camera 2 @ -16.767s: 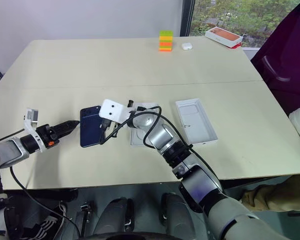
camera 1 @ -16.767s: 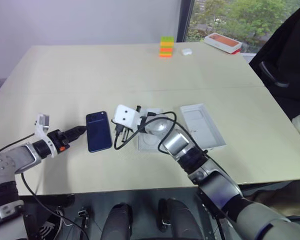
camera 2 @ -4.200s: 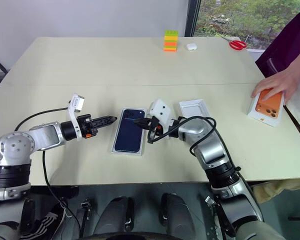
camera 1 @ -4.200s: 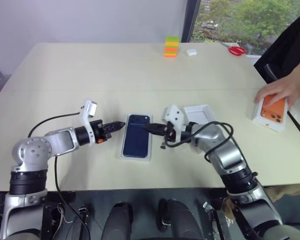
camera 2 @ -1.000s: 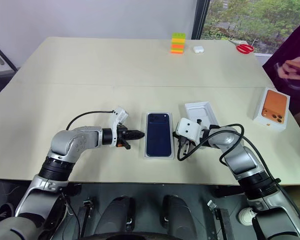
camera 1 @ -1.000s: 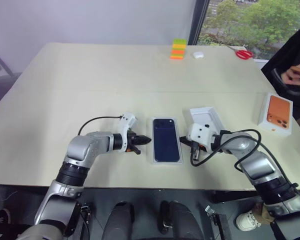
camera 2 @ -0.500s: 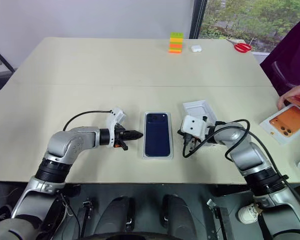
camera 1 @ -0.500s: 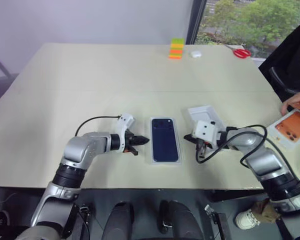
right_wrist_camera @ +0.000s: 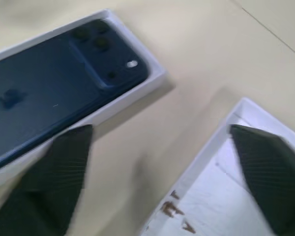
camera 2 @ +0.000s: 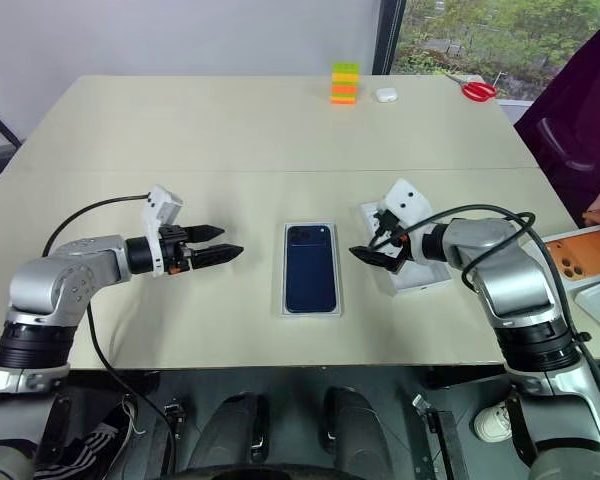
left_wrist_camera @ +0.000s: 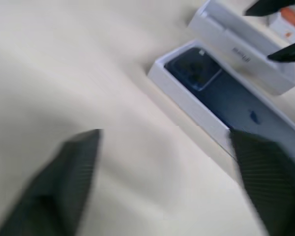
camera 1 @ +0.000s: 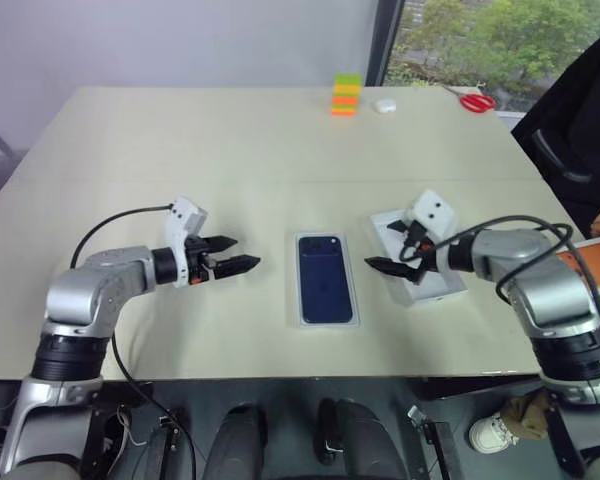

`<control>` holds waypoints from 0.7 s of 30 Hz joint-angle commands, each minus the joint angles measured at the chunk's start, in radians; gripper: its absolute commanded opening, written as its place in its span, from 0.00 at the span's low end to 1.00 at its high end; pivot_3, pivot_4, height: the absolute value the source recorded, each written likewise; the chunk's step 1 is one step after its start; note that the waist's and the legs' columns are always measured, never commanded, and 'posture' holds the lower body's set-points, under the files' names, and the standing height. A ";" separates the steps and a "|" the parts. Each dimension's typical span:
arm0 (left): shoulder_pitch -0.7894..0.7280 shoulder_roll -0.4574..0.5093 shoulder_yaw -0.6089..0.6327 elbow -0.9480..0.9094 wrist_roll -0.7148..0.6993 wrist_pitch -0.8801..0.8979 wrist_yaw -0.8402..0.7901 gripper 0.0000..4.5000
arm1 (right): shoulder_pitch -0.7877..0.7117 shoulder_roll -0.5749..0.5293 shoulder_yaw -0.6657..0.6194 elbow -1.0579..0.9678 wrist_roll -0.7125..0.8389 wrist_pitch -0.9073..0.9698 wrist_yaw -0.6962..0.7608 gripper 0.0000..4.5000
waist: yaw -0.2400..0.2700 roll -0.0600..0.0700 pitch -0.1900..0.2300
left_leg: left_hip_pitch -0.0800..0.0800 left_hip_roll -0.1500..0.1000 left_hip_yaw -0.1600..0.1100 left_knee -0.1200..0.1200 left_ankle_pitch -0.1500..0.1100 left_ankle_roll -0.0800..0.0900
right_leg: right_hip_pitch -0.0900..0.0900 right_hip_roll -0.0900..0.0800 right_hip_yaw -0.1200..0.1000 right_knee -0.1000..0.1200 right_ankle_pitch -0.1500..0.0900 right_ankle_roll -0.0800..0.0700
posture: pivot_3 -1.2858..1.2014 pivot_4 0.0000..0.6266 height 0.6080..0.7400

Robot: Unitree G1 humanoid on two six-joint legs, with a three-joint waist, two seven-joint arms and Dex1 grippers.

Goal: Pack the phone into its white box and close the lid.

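Beige and matte, the counter (camera 1: 280,140) fills most of the frame, with a window behind at upper right. At centre sits the white box (camera 1: 327,322), a shallow cardboard tray; the phone (camera 1: 325,278), glossy navy, lies flat inside it, camera cluster at the far end. My left gripper (camera 1: 232,256) hovers left of the box, fingers spread, holding nothing. My right gripper (camera 1: 390,258) hovers right of the box, fingers spread and empty, above the left edge of the lid (camera 1: 432,281), which lies open-side up. Far back stand a stack of coloured blocks (camera 1: 344,94), red scissors (camera 1: 472,100) and a small white case (camera 1: 383,104).
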 commanded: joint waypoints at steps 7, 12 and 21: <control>0.104 0.025 0.078 -0.026 0.025 -0.265 -0.077 0.99 | -0.025 0.041 -0.067 -0.228 0.074 0.501 -0.162 1.00 | 0.000 0.000 0.000 | -0.006 0.000 0.000 0.000 0.000 0.000 | -0.006 0.000 0.000 0.000 0.000 0.000 | 0.52 0.24 1.00; 0.151 0.033 0.066 -0.026 0.038 -0.319 -0.097 0.99 | -0.078 0.074 -0.123 -0.226 0.094 0.670 -0.241 1.00 | -0.001 0.000 0.000 | -0.006 0.000 0.000 0.000 0.000 0.000 | -0.006 0.001 0.000 0.000 0.001 -0.001 | 0.52 0.24 1.00; 0.156 -0.019 0.041 -0.034 0.068 -0.348 -0.041 0.99 | -0.112 0.182 -0.189 -0.135 0.251 0.717 -0.435 1.00 | -0.002 0.000 0.000 | -0.007 0.000 -0.001 0.000 0.000 0.000 | -0.006 0.001 0.000 0.000 0.001 -0.001 | 0.52 0.24 1.00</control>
